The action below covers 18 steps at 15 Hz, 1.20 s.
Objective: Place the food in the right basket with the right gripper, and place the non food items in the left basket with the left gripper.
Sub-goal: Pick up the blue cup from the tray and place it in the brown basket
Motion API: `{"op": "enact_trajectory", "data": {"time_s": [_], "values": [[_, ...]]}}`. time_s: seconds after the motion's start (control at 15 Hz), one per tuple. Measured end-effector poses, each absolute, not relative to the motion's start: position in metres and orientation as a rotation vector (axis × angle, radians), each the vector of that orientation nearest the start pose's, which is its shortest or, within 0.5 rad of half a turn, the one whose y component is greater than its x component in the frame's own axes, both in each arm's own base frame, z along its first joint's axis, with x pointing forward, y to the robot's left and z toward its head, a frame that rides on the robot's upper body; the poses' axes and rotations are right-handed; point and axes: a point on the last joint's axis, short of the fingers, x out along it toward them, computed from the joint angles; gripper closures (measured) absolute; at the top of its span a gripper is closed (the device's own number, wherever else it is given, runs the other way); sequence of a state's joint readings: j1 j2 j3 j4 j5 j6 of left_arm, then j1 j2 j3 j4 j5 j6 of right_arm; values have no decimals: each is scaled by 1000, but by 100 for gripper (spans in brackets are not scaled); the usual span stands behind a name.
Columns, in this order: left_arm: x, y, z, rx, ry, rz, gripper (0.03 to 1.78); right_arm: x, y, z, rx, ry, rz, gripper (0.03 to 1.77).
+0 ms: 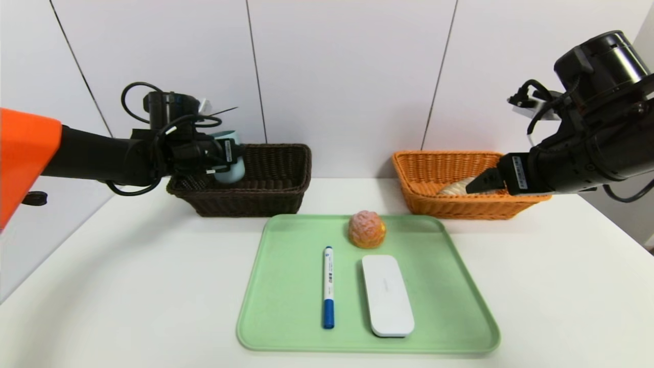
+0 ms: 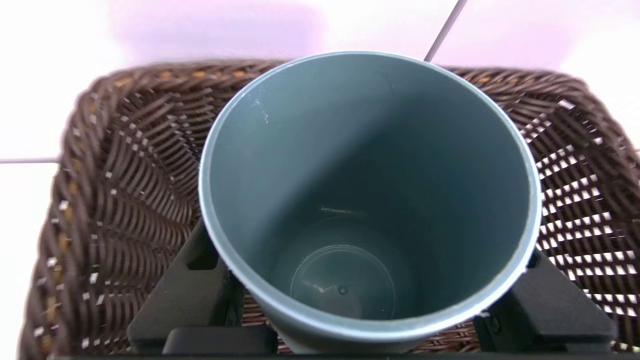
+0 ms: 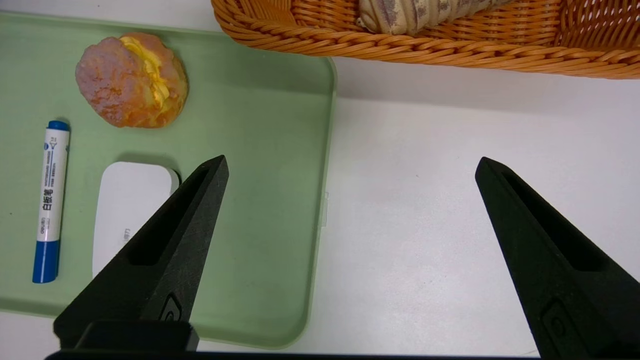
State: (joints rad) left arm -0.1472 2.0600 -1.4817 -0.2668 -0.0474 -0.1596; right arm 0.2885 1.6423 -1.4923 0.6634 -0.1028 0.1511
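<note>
My left gripper [image 1: 226,157] is shut on the grey-blue plastic cup [image 1: 231,164], holding it over the left end of the dark brown left basket [image 1: 278,179]. The left wrist view looks into the cup [image 2: 350,175], with the basket's weave [image 2: 115,175] around it. My right gripper [image 3: 350,165] hangs open and empty in front of the orange right basket [image 1: 434,171], where the twisted bread loaf [image 1: 456,187] lies. The orange-pink bun [image 1: 367,229], the marker pen [image 1: 328,286] and the white case [image 1: 387,295] lie on the green tray [image 1: 460,296].
The tray's right edge [image 3: 322,200] runs below the right gripper, with bare white table on its far side. A white panelled wall stands close behind both baskets. White table shows left of the tray.
</note>
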Motion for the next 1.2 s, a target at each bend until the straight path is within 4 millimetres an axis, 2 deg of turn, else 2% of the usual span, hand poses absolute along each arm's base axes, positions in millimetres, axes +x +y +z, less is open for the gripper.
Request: {"op": "enact_trajectory", "data": {"time_s": [0.67, 0.87, 1.2], "values": [[434, -63, 183, -137, 356, -159, 66, 267, 75, 272, -14, 815, 112, 9], [436, -64, 183, -137, 349, -157, 47, 267, 75, 272, -13, 816, 112, 9], [438, -64, 186, -137, 339, -157, 30, 267, 75, 272, -13, 815, 111, 9]]}}
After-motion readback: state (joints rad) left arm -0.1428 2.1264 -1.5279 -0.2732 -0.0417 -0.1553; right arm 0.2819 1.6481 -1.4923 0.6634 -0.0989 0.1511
